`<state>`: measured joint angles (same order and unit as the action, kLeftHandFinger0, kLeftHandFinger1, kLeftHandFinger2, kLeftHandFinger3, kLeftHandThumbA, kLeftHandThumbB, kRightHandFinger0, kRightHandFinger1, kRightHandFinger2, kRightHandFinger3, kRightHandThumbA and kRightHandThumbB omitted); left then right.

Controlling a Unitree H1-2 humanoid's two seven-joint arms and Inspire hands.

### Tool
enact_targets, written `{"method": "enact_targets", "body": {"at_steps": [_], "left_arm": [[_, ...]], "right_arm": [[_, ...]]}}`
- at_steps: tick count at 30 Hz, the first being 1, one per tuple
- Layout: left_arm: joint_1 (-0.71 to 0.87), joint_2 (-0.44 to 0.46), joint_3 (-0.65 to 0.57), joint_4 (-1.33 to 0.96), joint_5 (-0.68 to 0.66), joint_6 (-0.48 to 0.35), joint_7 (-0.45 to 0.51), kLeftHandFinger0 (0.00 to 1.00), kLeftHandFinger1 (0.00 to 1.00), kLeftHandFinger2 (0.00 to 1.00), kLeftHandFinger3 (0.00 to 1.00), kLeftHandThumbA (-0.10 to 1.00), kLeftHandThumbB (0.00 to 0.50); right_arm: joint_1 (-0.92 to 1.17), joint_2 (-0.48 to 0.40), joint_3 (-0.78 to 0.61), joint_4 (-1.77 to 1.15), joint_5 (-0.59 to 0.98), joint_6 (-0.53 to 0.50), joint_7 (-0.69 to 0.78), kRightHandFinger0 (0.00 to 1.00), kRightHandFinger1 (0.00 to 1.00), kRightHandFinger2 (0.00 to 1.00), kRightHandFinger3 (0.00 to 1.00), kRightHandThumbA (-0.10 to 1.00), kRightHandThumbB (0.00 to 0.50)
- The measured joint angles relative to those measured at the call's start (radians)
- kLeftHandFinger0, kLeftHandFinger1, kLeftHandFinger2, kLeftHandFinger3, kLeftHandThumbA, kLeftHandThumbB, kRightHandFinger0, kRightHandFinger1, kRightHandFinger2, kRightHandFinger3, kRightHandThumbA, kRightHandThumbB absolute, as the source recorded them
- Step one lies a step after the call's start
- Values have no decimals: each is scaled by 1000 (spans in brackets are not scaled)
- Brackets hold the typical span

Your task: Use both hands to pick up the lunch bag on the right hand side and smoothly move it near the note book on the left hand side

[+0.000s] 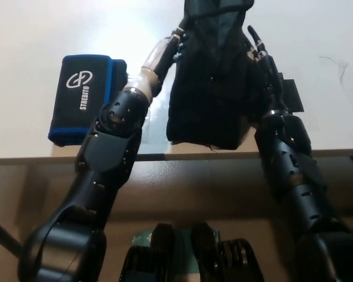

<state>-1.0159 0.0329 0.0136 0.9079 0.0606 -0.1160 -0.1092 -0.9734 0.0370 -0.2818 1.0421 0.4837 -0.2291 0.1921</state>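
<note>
Resting on the table between both hands, the lunch bag [215,76] is dark, soft and saggy; its top runs out of frame and its lower edge droops near the front edge of the white table [41,23]. Looks still on the surface, though contact underneath is hard to judge. Left hand [179,41] presses against the bag's left side, fingertips partly hidden behind the fabric. Right hand [265,61] is flat on the bag's right side w/ fingers [254,36] stretched upward along it, pressing rather than pinching. So it's a squeeze-hold from both sides.

Further left lies the blue-edged black notebook [85,97] w/ white logo, flat on the table, apart from the bag, w/ the left forearm crossing the gap between them.

Step in hand, as I read it: the sliding phase, bag on the table and partway across.

Next move prob needs both arms travelling left together, keeping even inward pressure so the floppy bag doesn't slip, then stopping it just beside the notebook w/o bumping it.
</note>
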Motion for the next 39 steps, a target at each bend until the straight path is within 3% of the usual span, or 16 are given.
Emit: {"method": "enact_targets", "body": {"at_steps": [5,11,18,27,33,37,39], "left_arm": [[40,31,10,-65,-13,0,-1,1000,1000,1000,1000,1000,258],[79,61,17,-117,-19,0,0,1000,1000,1000,1000,1000,270],[125,86,44,-203,-29,0,2,1000,1000,1000,1000,1000,173],[184,112,79,-292,-57,4,1,1000,1000,1000,1000,1000,187],[188,124,97,-320,-74,14,1,1000,1000,1000,1000,1000,224],[196,125,99,-334,-83,19,1,1000,1000,1000,1000,1000,204],[200,127,99,-340,-85,21,0,1000,1000,1000,1000,1000,236]], "right_arm": [[-34,22,0,49,0,-12,5,1000,1000,1000,1000,1000,234],[-78,42,0,107,0,-31,14,1000,1000,1000,1000,1000,233],[-115,74,0,164,0,-34,21,1000,1000,1000,1000,1000,239],[-156,108,1,229,-5,-61,25,1000,1000,1000,1000,1000,247],[-174,123,1,241,-11,-72,24,1000,1000,1000,1000,1000,247],[-178,126,10,248,-24,-84,23,1000,1000,1000,1000,1000,243],[-178,124,21,248,-35,-95,20,1000,1000,1000,1000,1000,232]]}}
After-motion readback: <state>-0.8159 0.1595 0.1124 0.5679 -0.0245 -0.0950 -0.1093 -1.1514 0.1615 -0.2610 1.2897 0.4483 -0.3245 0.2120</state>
